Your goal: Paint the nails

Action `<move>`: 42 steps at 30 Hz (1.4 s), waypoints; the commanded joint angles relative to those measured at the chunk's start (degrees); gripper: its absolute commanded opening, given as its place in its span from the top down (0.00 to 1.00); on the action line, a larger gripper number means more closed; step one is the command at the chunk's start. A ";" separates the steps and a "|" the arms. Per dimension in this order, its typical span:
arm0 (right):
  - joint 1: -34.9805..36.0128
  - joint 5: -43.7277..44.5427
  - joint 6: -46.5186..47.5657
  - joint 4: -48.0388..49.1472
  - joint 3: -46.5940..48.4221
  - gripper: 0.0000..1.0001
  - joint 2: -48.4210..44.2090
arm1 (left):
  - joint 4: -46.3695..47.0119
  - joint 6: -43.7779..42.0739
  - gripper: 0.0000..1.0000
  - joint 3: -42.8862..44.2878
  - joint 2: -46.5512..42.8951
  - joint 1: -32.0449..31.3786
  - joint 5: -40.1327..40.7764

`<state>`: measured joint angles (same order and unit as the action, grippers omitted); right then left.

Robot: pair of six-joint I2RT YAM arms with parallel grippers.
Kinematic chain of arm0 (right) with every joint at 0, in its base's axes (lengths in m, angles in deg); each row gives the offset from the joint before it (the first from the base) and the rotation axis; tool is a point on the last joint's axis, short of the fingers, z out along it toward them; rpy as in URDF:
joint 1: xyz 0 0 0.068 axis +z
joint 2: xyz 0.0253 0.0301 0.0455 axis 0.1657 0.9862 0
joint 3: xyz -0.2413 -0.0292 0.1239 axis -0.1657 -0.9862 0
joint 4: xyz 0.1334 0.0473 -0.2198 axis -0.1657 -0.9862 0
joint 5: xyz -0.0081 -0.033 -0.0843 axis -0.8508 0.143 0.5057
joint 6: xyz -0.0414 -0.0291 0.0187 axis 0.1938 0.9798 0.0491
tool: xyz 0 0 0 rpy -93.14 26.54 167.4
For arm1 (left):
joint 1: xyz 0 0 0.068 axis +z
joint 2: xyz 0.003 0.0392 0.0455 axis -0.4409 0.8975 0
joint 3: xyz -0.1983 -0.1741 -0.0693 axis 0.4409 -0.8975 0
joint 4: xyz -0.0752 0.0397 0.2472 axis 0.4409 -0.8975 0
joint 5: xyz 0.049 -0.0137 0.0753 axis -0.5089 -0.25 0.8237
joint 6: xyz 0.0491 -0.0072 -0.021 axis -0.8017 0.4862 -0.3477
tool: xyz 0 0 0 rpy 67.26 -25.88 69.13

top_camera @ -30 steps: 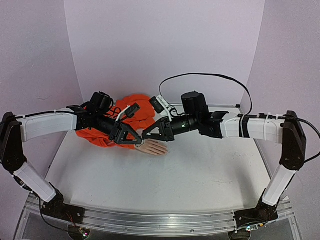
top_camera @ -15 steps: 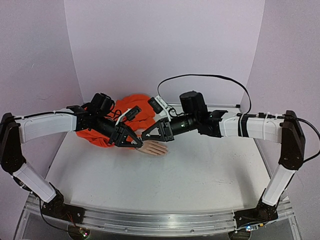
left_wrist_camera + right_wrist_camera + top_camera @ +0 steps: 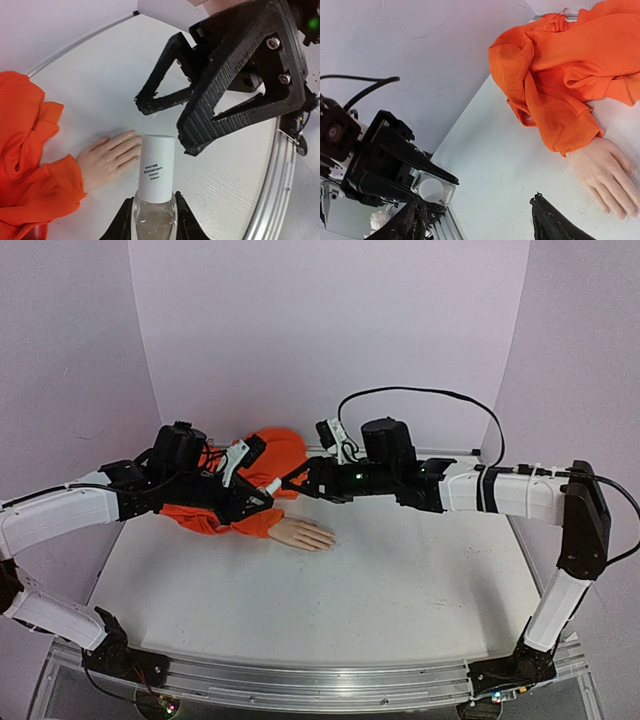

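Sleeve [image 3: 555, 75] orange; mannequin hand [image 3: 602, 170] pale peach; bottle [image 3: 154, 217] clear, cap [image 3: 156, 167] white; table [image 3: 400, 585] white

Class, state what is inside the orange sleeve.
A pale mannequin hand pokes out of the orange sleeve, flat on the table. Its wrist and anything further up are covered by fabric.

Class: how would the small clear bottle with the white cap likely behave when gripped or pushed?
The bottle looks like clear glass: probably rigid, smooth, perhaps slippery and breakable. Its tall cap over a narrow body suggests it tips easily if standing. Small, so likely light.
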<state>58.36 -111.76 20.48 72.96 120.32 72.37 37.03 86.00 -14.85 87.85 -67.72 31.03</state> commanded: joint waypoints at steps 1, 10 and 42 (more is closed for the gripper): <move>0.13 1.33 -8.19 7.45 3.77 0.30 0.06 | 7.80 2.68 1.00 -1.03 -3.36 -3.24 18.72; 0.52 -0.12 -14.03 13.67 6.32 0.42 3.92 | 15.27 4.19 1.00 -3.49 -2.28 -5.23 27.52; 1.89 0.53 -18.78 20.22 11.50 0.70 11.50 | 15.83 6.53 1.00 -3.69 0.18 -5.64 28.28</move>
<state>59.73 -111.01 1.44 89.18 128.87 83.67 49.24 91.26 -18.98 88.64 -73.10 58.46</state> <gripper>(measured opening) 0.322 0.217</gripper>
